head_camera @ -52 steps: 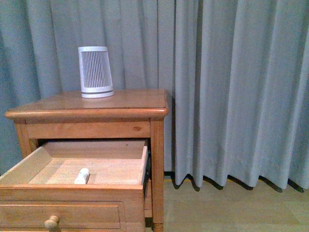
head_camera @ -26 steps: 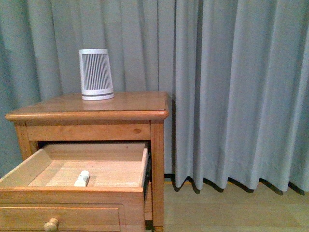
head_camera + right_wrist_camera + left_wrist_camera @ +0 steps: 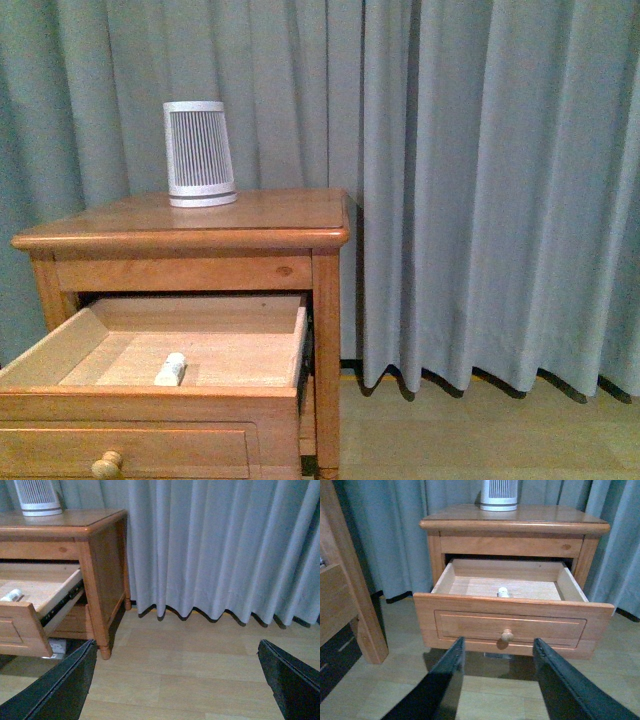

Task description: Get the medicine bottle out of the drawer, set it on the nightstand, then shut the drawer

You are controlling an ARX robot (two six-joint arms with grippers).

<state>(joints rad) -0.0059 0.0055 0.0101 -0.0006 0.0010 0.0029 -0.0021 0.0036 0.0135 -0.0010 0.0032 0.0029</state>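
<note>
The nightstand [image 3: 250,215] stands at the left of the front view with its upper drawer [image 3: 150,400] pulled out. The small white medicine bottle [image 3: 170,368] lies on its side on the drawer's pale floor, near the front. It also shows in the left wrist view [image 3: 503,591] and the right wrist view [image 3: 11,595]. No arm shows in the front view. My left gripper [image 3: 499,647] is open and empty, low over the floor in front of the drawer knob [image 3: 506,635]. My right gripper [image 3: 177,652] is wide open and empty over bare floor, to the right of the nightstand.
A large white slatted cylinder [image 3: 199,153] stands at the back of the nightstand top. Grey curtains [image 3: 480,190] hang behind. A wooden bed post [image 3: 352,580] stands beside the nightstand in the left wrist view. Pale wood floor [image 3: 200,665] lies around.
The front view shifted slightly a second ago, so the nightstand sits a little lower in the picture; since half a second ago nothing has moved.
</note>
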